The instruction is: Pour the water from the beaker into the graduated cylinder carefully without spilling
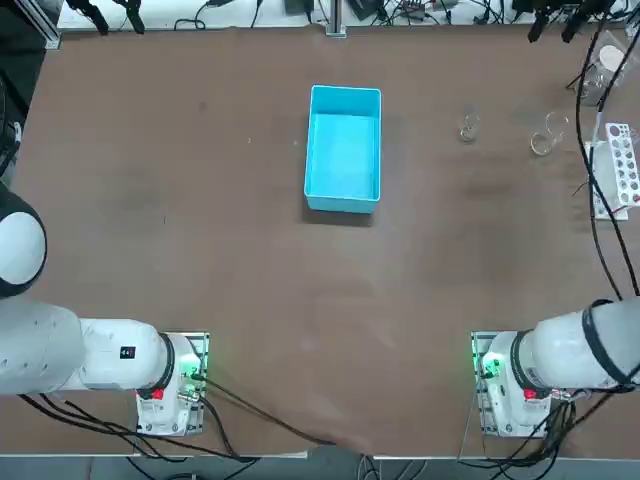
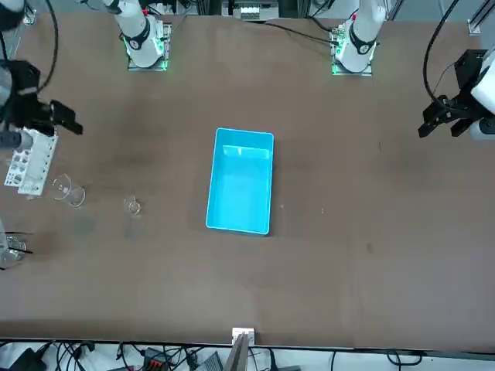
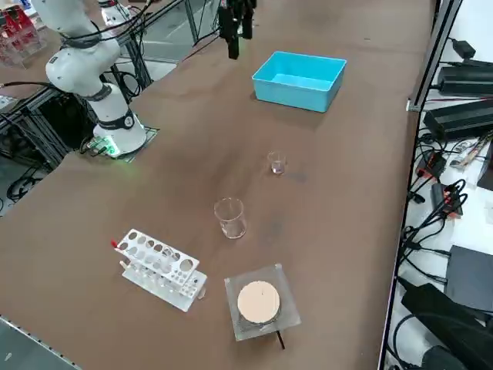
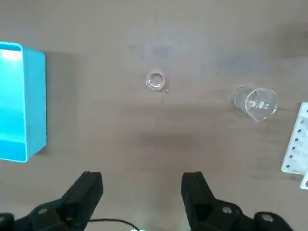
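The beaker [image 1: 547,135] [image 3: 229,217] [image 4: 257,102] stands upright on the brown table at the far right. The narrower graduated cylinder [image 1: 468,128] [image 3: 276,163] [image 4: 155,81] stands upright a little apart from it, toward the table's middle. Both also show in the front view, the beaker [image 2: 68,192] beside the cylinder [image 2: 132,205]. My right gripper [image 4: 142,185] [image 2: 66,120] hangs high over the table, on the robot's side of both glass pieces. It is open, with nothing between its fingers [image 4: 89,192], and touches neither vessel.
A blue bin [image 1: 345,148] [image 4: 21,101] sits at the table's middle. A white rack with holes [image 1: 620,165] [image 3: 160,268] lies at the right edge near the beaker. A square stand with a round disc [image 3: 258,302] lies beyond the beaker. Cables [image 1: 600,200] hang along the right edge.
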{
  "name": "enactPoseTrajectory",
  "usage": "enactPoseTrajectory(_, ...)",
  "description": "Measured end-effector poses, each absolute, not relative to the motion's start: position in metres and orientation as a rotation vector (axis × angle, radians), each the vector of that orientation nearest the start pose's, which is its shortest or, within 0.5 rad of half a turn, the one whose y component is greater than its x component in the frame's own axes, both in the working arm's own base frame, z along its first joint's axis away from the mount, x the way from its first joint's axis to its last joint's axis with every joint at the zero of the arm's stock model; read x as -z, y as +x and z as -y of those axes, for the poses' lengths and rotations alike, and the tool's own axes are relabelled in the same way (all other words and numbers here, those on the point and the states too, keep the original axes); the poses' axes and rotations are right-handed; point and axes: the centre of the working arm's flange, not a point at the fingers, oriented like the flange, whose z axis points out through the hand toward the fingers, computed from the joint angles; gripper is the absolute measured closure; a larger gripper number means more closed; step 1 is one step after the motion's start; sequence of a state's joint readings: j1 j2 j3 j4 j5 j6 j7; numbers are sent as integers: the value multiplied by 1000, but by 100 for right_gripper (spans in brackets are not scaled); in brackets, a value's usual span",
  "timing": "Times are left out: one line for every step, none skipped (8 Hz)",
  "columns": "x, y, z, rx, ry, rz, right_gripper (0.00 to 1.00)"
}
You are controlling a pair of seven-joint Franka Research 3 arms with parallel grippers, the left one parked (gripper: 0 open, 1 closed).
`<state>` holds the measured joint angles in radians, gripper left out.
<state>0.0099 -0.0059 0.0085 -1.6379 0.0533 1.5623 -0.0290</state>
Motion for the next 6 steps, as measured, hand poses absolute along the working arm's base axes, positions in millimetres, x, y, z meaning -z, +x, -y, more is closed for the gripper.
enactPoseTrajectory(-599, 537, -22, -78, -3090, 89, 0)
enactPoseTrajectory(-600, 529, -24, -64, -3093, 95, 0)
enactPoseTrajectory(-599, 526, -24, -66, -3093, 95, 0)
enactPoseTrajectory(-597, 526, -24, -69, -3093, 95, 0)
enactPoseTrajectory(-597, 526, -24, -68, -3093, 94, 0)
enactPoseTrajectory(-597, 526, -23, -68, -3093, 94, 0)
